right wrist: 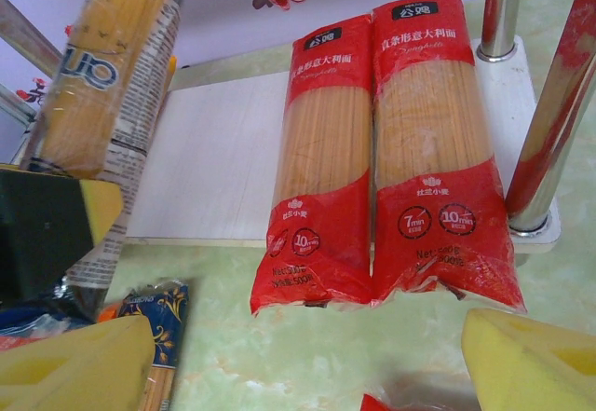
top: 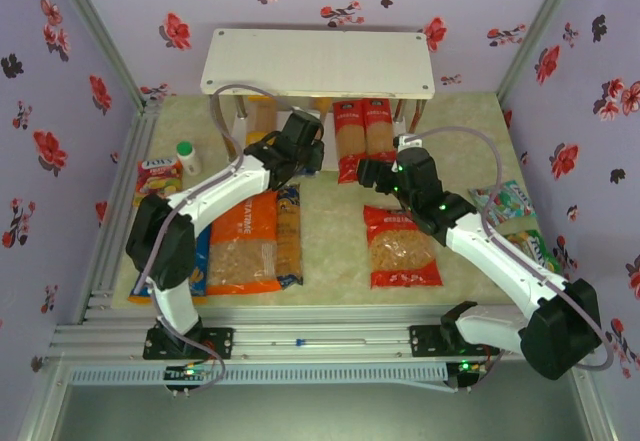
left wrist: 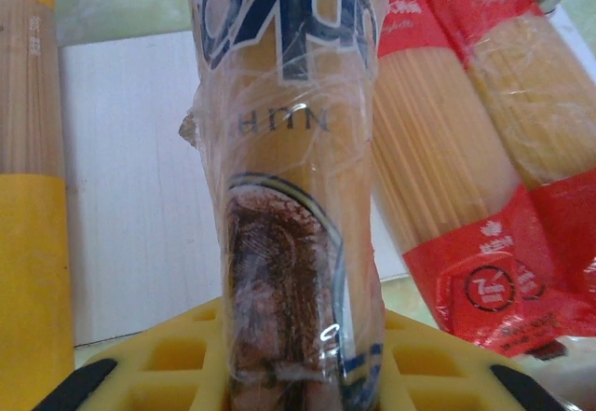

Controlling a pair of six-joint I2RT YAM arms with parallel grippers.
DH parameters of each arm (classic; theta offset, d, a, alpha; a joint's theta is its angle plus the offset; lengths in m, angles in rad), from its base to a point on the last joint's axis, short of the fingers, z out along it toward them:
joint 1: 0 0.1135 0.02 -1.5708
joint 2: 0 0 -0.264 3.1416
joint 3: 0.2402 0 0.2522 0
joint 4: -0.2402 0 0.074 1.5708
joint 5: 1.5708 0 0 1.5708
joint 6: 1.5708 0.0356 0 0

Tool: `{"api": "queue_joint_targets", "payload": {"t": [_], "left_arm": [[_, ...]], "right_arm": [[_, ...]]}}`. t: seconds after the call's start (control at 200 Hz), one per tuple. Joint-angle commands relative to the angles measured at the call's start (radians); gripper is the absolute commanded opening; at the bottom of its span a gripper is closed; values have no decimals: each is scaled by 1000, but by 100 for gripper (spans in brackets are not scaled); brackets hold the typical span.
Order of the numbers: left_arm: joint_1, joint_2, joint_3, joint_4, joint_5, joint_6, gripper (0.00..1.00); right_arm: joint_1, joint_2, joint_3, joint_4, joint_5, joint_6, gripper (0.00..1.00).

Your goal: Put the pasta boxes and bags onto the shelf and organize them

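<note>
My left gripper point(top: 302, 147) is shut on a dark blue and clear spaghetti pack point(left wrist: 296, 187), held at the front of the white shelf point(top: 320, 61); the same pack point(right wrist: 104, 66) leans over the lower board point(left wrist: 140, 206). On that board lie a yellow pack point(left wrist: 33, 243) at the left and two red packs point(right wrist: 317, 178) point(right wrist: 438, 150) side by side at the right. My right gripper point(top: 366, 172) stands open in front of the red packs, its yellow fingers point(right wrist: 535, 360) apart. On the mat lie an orange bag point(top: 243, 241), a second dark blue pack point(top: 289, 231) and a red bag point(top: 400, 248). A blue-orange bag point(top: 199, 261) is mostly hidden by my left arm.
Small snack packets point(top: 158, 175) and a white bottle point(top: 185, 155) sit at the left of the mat; more snack packets point(top: 512, 206) lie at the right. Chrome shelf legs point(right wrist: 549, 131) stand just right of the red packs. Flowered walls close in the sides.
</note>
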Motion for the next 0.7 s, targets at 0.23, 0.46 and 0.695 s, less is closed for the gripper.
{"api": "queue_joint_targets", "payload": {"t": [0.23,0.46,0.695], "left_arm": [[17,152,189,20,-61,-31,0],[26,240,256,12,-72,-60,0],[35,300,309,-13,-73,-80,0]], "right_arm": [[5,-16,26,-12,14,-34,87],[3,-13,23,-9,14,-38,87],[-2,-10,24,-12,16,-40,87]]}}
